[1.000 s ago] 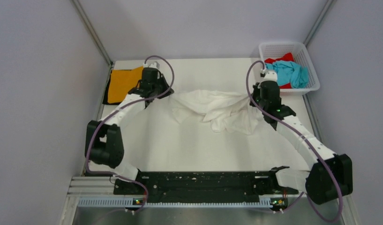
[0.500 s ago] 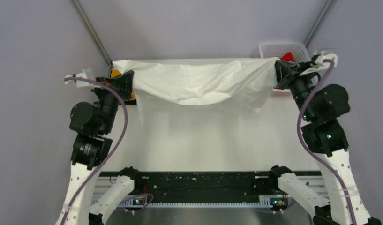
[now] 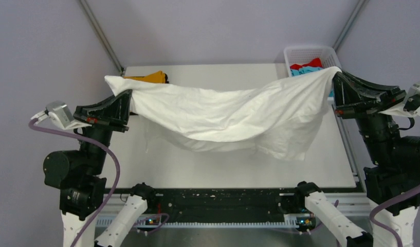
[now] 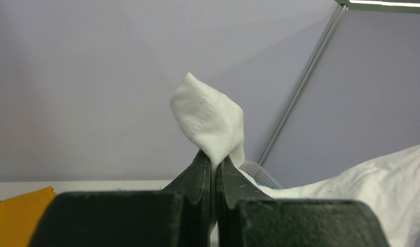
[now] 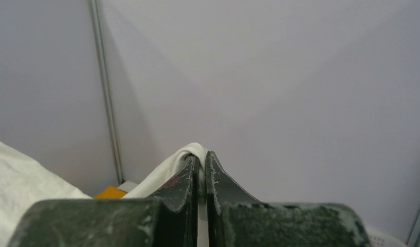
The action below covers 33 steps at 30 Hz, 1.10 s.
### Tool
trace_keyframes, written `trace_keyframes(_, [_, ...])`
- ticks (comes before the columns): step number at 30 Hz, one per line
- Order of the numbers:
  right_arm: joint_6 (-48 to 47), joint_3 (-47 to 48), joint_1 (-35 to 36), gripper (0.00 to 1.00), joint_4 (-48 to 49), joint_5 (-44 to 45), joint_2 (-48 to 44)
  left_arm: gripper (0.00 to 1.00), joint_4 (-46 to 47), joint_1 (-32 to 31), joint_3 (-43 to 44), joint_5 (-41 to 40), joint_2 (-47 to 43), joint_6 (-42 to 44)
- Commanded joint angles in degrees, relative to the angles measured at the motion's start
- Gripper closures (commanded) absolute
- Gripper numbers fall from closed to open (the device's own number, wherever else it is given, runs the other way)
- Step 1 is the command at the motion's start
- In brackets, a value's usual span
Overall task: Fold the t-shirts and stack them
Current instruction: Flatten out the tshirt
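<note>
The large white t-shirt [image 3: 223, 116] hung above the table [image 3: 161, 164], stretched between the two arms and sagging in the middle. Its lowest fold drooped toward 5 o'clock, and I could not tell whether that fold touched the tabletop.

At about 9 o'clock, the left gripper [image 3: 129, 96] was clenched on one corner of the shirt. In the left wrist view, a stitched tuft of white cloth [image 4: 207, 121] stood up out of the pinched jaws.

At about 2 o'clock, the right gripper [image 3: 335, 78] was clamped on the opposite corner. Its own camera showed a white fold [image 5: 189, 152] squeezed between the closed fingers.

An orange t-shirt [image 3: 148, 77] lay on the table at 11 o'clock, mostly hidden behind the raised white cloth.

A white mesh basket [image 3: 310, 49] sat in the 1 o'clock corner, just beyond the right gripper. It held a red t-shirt [image 3: 306, 65] with a teal t-shirt [image 3: 300, 72] on top of it.
</note>
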Motion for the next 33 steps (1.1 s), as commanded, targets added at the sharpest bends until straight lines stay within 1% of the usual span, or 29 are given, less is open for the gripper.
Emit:
trace_keyframes(1, [-1.4,-1.69,0.41,1.0,-0.13,3.79,2.92,1.0,0.81,-0.07,-3.28,-1.3,3.73,-2.47])
trace_keyframes(3, [-2.28,-4.28,0.41,1.0,1.69,8.08,4.69,1.0,-0.15,-0.03,-4.55,-3.29,6.99,-3.61])
trace_keyframes(7, [-4.96,-12.98,0.36,1.0,7.92,20.22,10.04,1.0,-0.08,-0.02,-9.13,-7.76,15.66,-7.65])
trace_keyframes(10, [-5.79,-20.12,0.09,1.0,12.53,27.93,17.73,1.0,-3.88,0.12,-8.97,-12.71,26.77,-9.49])
trace_keyframes(11, [-5.77,-22.81,-0.1,1.0,15.46,29.49,20.92,1.0,-5.21,0.77,-8.35,-13.44,31.02,-10.16])
trace_keyframes(12, [-5.93,-25.38,-0.75,1.0,19.61,29.0,25.32,1.0,-6.01,1.81,-7.58,-12.85,35.99,-10.81])
trace_keyframes(13, [-5.13,-26.96,-1.65,1.0,23.95,27.94,29.66,0.95,-6.81,3.0,-6.43,-11.24,41.35,-11.6])
trace_keyframes(15, [-2.34,-27.0,-3.58,1.0,27.91,24.9,39.03,0.76,-7.56,5.66,-2.73,-5.62,51.76,-12.79])
trace_keyframes(16, [-1.54,-25.94,-4.14,1.0,29.26,24.1,43.84,0.73,-9.02,6.85,0.2,-3.15,56.81,-13.47])
trace_keyframes(17, [-1.55,-24.33,-4.45,1.0,30.23,23.78,47.88,0.62,-10.58,7.69,3.64,0.38,62.05,-12.7])
trace_keyframes(18, [-1.55,-22.39,-4.51,0.94,30.79,23.97,51.97,0.39,-13.57,8.41,8.89,1.41,68.35,-12.51])
trace_keyframes(19, [-1.39,-20.21,-4.56,0.8,30.0,23.8,55.41,0.3,-15.86,8.72,12.7,2.2,72.21,-12.44])
trace_keyframes(20, [-1.04,-17.79,-4.6,0.56,28.58,23.55,57.89,0.21,-17.72,8.91,15.87,2.64,75.52,-12.14])
trace_keyframes(21, [-0.23,-16.07,-4.56,0.39,27.28,23.27,59.85,0.05,-19.1,9.0,18.37,2.9,77.71,-11.9])
trace_keyframes(22, [0.41,-14.87,-4.6,0.25,26.44,23.45,60.91,0.02,-19.66,9.12,19.58,3.05,78.99,-11.66])
trace_keyframes(23, [0.55,-14.21,-4.59,0.18,25.7,23.64,61.49,0.01,-19.77,9.22,20.13,2.94,79.42,-11.48])
trace_keyframes(24, [0.8,-13.94,-4.59,0.08,25.19,23.84,61.37,0.01,-19.53,9.31,20.06,2.53,79.28,-11.07])
trace_keyframes(25, [0.87,-13.93,-4.57,0.03,24.69,23.91,60.98,0.01,-19.33,9.39,19.79,1.98,78.78,-10.88])
trace_keyframes(26, [0.91,-13.9,-4.56,0.01,23.39,23.59,60.01,0.01,-19.49,9.4,19.49,0.99,77.99,-10.68])
trace_keyframes(28, [1.99,-13.95,-4.56,0.01,20.28,22.07,58.03,0.01,-20.84,9.5,18.48,-1.35,75.71,-10.51])
trace_keyframes(30, [4.08,-15.41,-4.56,0.01,17.62,20.0,55.26,0.01,-22.13,9.51,15.74,-5.37,72.41,-11.23])
trace_keyframes(33, [7.96,-20.73,-4.56,0.01,16.58,16.17,49.94,0.01,-22.59,9.5,7.76,-8.47,65.66,-12.24])
